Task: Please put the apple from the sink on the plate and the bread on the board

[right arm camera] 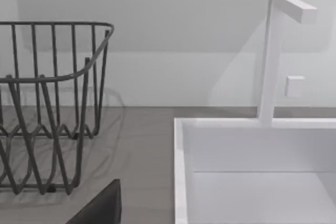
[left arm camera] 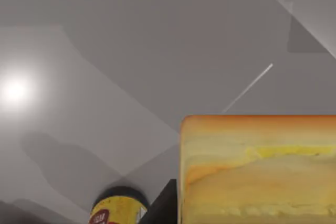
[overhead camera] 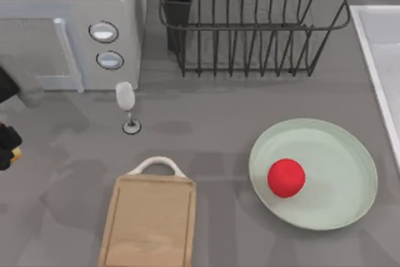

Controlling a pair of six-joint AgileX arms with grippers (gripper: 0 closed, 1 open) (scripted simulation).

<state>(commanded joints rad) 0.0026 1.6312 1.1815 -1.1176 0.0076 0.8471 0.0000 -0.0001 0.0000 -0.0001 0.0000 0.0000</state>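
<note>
bread right against left claw, table's left edge

A kitchen — sink, dish rack, microwave on grey counter.

Through our right wrist camera we see the sink, a white basin with a raised pale rim, and a white squared faucet rising from its far edge. Beside it on the grey table stands a dark wire dish rack. A pale wall runs behind both.
</note>
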